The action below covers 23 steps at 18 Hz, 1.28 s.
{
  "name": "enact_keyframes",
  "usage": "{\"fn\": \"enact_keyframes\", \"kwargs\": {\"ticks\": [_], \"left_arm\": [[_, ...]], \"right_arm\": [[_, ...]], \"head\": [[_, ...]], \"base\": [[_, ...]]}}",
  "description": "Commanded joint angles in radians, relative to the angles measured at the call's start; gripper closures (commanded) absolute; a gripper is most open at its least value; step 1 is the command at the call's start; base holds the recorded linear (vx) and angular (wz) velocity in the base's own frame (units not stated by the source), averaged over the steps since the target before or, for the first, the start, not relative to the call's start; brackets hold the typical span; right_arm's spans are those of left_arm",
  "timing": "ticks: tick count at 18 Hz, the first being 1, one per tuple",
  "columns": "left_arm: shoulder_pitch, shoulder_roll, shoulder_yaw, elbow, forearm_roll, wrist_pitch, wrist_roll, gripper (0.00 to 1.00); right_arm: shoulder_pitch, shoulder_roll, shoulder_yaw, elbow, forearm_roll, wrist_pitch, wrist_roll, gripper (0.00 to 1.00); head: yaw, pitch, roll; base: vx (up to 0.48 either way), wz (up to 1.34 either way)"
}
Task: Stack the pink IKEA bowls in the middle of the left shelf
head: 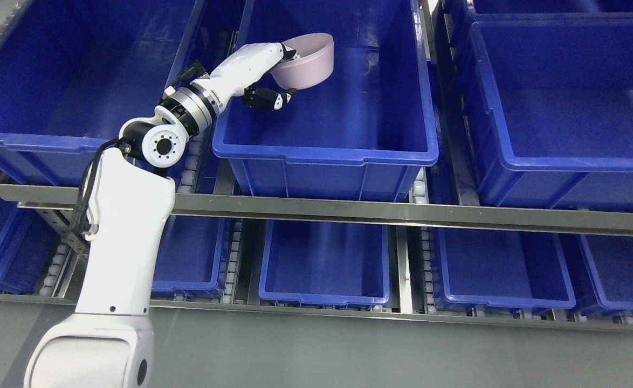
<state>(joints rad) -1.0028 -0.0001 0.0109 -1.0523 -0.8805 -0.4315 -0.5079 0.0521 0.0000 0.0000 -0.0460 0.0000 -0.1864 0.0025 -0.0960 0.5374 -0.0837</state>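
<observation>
A pink bowl (308,60) hangs tilted over the middle blue bin (327,156) on the upper shelf level, its opening facing up and to the left. My left hand (286,73) is shut on the bowl: upper fingers hooked over its rim, thumb pressed under its lower side. The white left arm (122,226) rises from the lower left and reaches over the bin's left wall. Inside the bin I see no other bowl. The right arm does not show.
A large blue bin (36,134) stands to the left and others (564,161) to the right on the same level. A steel rail (403,213) runs across the shelf front. Below it sit several more blue bins (324,293).
</observation>
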Motion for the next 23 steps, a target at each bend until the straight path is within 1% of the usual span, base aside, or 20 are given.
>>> {"fn": "enact_keyframes", "kwargs": {"ticks": [1, 3, 4, 6, 7, 8, 9, 11, 12, 13, 14, 15, 16, 17, 18, 19, 20, 23], "left_arm": [[-0.005, 0.018, -0.026, 0.149, -0.003, 0.000, 0.018, 0.76], [-0.003, 0.018, -0.028, 0.150, -0.005, 0.000, 0.043, 0.66], [-0.003, 0.018, -0.020, 0.150, -0.003, 0.000, 0.045, 0.57], [-0.002, 0.018, -0.009, 0.150, 0.006, 0.000, 0.052, 0.48], [-0.003, 0.018, 0.007, 0.150, 0.026, 0.000, 0.084, 0.40], [-0.003, 0.018, 0.011, 0.149, 0.056, -0.001, 0.110, 0.37], [-0.003, 0.018, 0.009, 0.150, 0.104, -0.001, 0.127, 0.37], [-0.003, 0.018, 0.012, 0.150, 0.210, 0.000, 0.134, 0.35], [-0.005, 0.018, 0.012, 0.149, 0.277, -0.001, 0.153, 0.31], [-0.013, 0.018, 0.009, 0.149, 0.352, -0.001, 0.199, 0.26], [-0.029, 0.018, 0.001, 0.149, 0.468, -0.001, 0.277, 0.22], [-0.039, 0.018, -0.015, 0.149, 0.670, 0.003, 0.402, 0.21], [-0.039, 0.018, -0.031, 0.143, 0.810, 0.023, 0.490, 0.20], [-0.037, 0.018, -0.031, 0.127, 0.884, 0.090, 0.553, 0.18], [-0.028, 0.018, -0.028, 0.097, 0.911, 0.167, 0.604, 0.11], [-0.014, 0.018, -0.026, 0.062, 0.916, 0.225, 0.638, 0.08], [0.022, 0.018, -0.026, 0.011, 0.917, 0.281, 0.658, 0.06], [0.163, 0.018, -0.031, -0.217, 0.959, 0.373, 0.655, 0.06]], "right_arm": [[0.000, -0.017, -0.009, 0.000, 0.008, 0.001, 0.001, 0.00], [0.000, -0.017, -0.009, 0.000, 0.008, 0.001, 0.001, 0.00], [0.000, -0.017, -0.009, 0.000, 0.008, 0.001, 0.001, 0.00], [0.000, -0.017, -0.009, 0.000, 0.008, 0.001, 0.001, 0.00], [0.000, -0.017, -0.011, 0.000, 0.008, 0.001, 0.001, 0.00], [0.000, -0.017, -0.011, 0.000, 0.008, 0.001, 0.001, 0.00], [0.000, -0.017, -0.009, 0.000, 0.008, 0.001, 0.001, 0.00], [0.000, -0.017, -0.009, 0.000, 0.008, 0.001, 0.001, 0.00], [0.000, -0.017, -0.009, 0.000, 0.008, 0.001, 0.001, 0.00], [0.000, -0.017, -0.009, 0.000, 0.008, 0.001, 0.001, 0.00], [0.000, -0.017, -0.009, 0.000, 0.008, 0.001, 0.001, 0.00], [0.000, -0.017, -0.009, 0.000, 0.008, 0.001, 0.001, 0.00], [0.000, -0.017, -0.011, 0.000, 0.008, 0.001, 0.001, 0.00], [0.000, -0.017, -0.009, 0.000, 0.008, 0.001, 0.001, 0.00], [0.000, -0.017, -0.011, 0.000, 0.008, 0.001, 0.001, 0.00], [0.000, -0.017, -0.009, 0.000, 0.008, 0.001, 0.001, 0.00], [0.000, -0.017, -0.009, 0.000, 0.008, 0.001, 0.001, 0.00], [0.000, -0.017, -0.009, 0.000, 0.008, 0.001, 0.001, 0.00]], "head": [[0.0000, 0.000, 0.000], [0.0000, 0.000, 0.000], [0.0000, 0.000, 0.000], [0.0000, 0.000, 0.000], [0.0000, 0.000, 0.000], [0.0000, 0.000, 0.000], [0.0000, 0.000, 0.000], [0.0000, 0.000, 0.000], [0.0000, 0.000, 0.000], [0.0000, 0.000, 0.000], [0.0000, 0.000, 0.000], [0.0000, 0.000, 0.000], [0.0000, 0.000, 0.000], [0.0000, 0.000, 0.000], [0.0000, 0.000, 0.000], [0.0000, 0.000, 0.000], [0.0000, 0.000, 0.000], [0.0000, 0.000, 0.000]], "base": [[0.000, 0.00], [0.000, 0.00], [0.000, 0.00], [0.000, 0.00], [0.000, 0.00], [0.000, 0.00], [0.000, 0.00], [0.000, 0.00], [0.000, 0.00], [0.000, 0.00], [0.000, 0.00], [0.000, 0.00], [0.000, 0.00], [0.000, 0.00], [0.000, 0.00], [0.000, -0.03], [0.000, -0.03], [0.000, 0.00]]}}
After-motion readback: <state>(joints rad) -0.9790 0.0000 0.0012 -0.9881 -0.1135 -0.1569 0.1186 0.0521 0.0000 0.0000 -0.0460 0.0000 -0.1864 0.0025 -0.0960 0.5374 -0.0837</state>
